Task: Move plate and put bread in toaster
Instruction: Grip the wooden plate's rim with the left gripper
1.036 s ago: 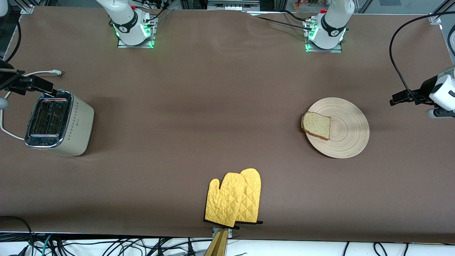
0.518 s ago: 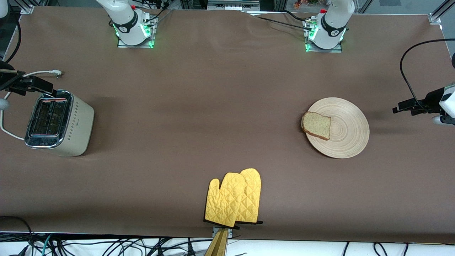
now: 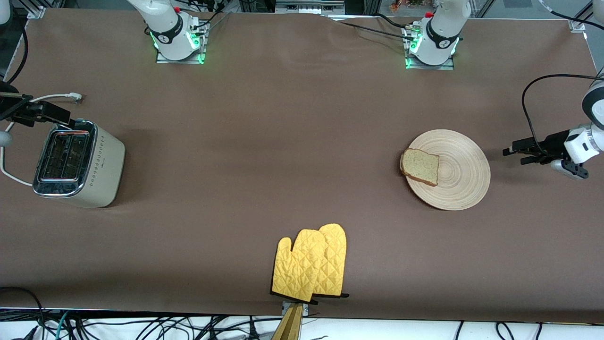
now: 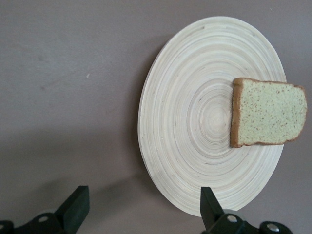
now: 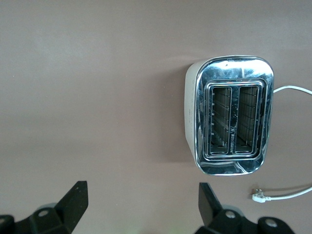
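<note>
The round light-wood plate point(image 3: 465, 170) lies toward the left arm's end of the table. The speckled bread slice point(image 3: 420, 166) rests on its rim, on the side toward the toaster. My left gripper point(image 3: 515, 156) is open, low beside the plate's rim on the side away from the bread. Its wrist view shows the plate point(image 4: 190, 126) and bread point(image 4: 268, 113) ahead of the open gripper point(image 4: 144, 207). The cream toaster point(image 3: 78, 163) stands at the right arm's end. My right gripper point(image 3: 47, 112) waits open above the table beside it; its wrist view point(image 5: 141, 204) shows the toaster's chrome top point(image 5: 201, 122).
Two yellow quilted oven mitts point(image 3: 311, 267) lie at the table's edge nearest the front camera. The toaster's white cord point(image 3: 9, 175) loops off the table's end, and its plug point(image 3: 74, 97) lies on the cloth, also seen in the right wrist view point(image 5: 260, 196).
My left gripper has come down and swung in toward the plate's rim. The right arm, the plate, the bread and the toaster have not moved.
</note>
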Action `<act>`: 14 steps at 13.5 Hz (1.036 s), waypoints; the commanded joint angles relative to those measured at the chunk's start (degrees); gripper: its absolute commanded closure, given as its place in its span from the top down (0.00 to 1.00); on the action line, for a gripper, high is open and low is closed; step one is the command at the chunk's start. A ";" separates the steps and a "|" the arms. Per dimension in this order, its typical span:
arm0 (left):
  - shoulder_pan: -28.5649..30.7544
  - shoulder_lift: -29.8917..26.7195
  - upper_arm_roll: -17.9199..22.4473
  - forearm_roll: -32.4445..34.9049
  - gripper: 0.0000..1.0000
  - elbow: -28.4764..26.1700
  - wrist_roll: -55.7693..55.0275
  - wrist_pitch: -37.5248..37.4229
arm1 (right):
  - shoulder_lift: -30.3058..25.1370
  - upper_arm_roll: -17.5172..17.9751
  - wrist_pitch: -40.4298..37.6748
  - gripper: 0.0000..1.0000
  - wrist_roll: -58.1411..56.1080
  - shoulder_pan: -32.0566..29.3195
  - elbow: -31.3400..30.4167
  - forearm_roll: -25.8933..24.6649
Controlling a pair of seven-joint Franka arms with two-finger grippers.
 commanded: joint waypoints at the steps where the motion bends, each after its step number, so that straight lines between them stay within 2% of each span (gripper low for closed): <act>1: 0.41 3.28 0.51 -5.72 1.00 0.99 9.56 -0.22 | -0.08 0.16 0.12 1.00 -0.40 -0.53 0.16 0.54; 3: 0.41 5.31 0.77 -9.33 1.00 1.16 15.63 -0.31 | -0.08 0.16 0.12 1.00 -0.40 -0.53 0.16 0.54; 7: 0.33 7.51 0.77 -14.60 1.00 1.08 21.00 -1.89 | -0.08 0.16 0.12 1.00 -0.40 -0.53 0.24 0.63; 14: -0.29 10.06 0.77 -18.05 0.98 0.99 20.93 -2.15 | -0.08 0.16 0.12 1.00 -0.40 -0.53 0.16 0.63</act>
